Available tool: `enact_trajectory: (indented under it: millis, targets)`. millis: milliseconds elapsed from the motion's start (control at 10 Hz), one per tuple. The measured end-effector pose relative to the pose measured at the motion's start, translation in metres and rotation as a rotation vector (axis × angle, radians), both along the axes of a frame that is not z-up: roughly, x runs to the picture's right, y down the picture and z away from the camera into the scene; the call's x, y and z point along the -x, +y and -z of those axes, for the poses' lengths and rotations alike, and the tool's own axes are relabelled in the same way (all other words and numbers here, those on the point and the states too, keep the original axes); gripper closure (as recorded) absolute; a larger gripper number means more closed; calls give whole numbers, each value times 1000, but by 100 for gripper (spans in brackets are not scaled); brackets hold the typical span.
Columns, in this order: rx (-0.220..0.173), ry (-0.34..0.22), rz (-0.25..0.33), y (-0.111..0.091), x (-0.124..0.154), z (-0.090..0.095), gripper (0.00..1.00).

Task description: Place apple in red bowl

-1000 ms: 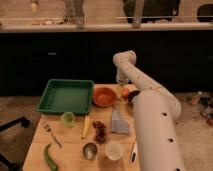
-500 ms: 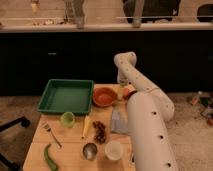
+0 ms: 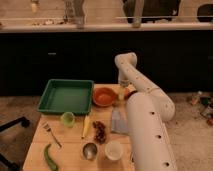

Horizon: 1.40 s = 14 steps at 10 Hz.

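The red bowl (image 3: 104,96) sits on the wooden table just right of the green tray (image 3: 66,95). Its inside looks empty. A small orange patch at the bowl's right rim appears to be the apple (image 3: 129,92), mostly hidden behind the gripper. My white arm rises from the lower right, bends at the elbow over the table's far edge and points down. The gripper (image 3: 121,94) hangs low between the bowl's right rim and the apple, open, and nothing is seen held in it.
In front of the tray stand a lime-green cup (image 3: 67,118), a yellow wedge (image 3: 86,126) and a dark red fruit cluster (image 3: 100,131). A grey-blue packet (image 3: 117,121), a metal cup (image 3: 90,150), a white cup (image 3: 113,150), a fork (image 3: 51,134) and a green vegetable (image 3: 50,157) lie nearer. My arm covers the table's right side.
The arm's thick lower part has swung left over the table's right side. The gripper has dropped slightly beside the red bowl's right rim.
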<state>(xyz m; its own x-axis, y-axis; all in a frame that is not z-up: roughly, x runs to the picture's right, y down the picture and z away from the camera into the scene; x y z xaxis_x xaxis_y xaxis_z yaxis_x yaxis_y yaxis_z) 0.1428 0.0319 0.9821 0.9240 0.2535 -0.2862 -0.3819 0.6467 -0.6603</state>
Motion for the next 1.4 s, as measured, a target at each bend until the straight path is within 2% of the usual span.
enact_trajectory:
  millis: [500,900,1000,1400]
  targets:
    - [26,-2,3,9,-10,-4,20]
    - [57,-25,18,15,-9,-10,21]
    - [58,-32,25,15,-8,-11,26]
    - [62,-49,37,16,-5,-12,63]
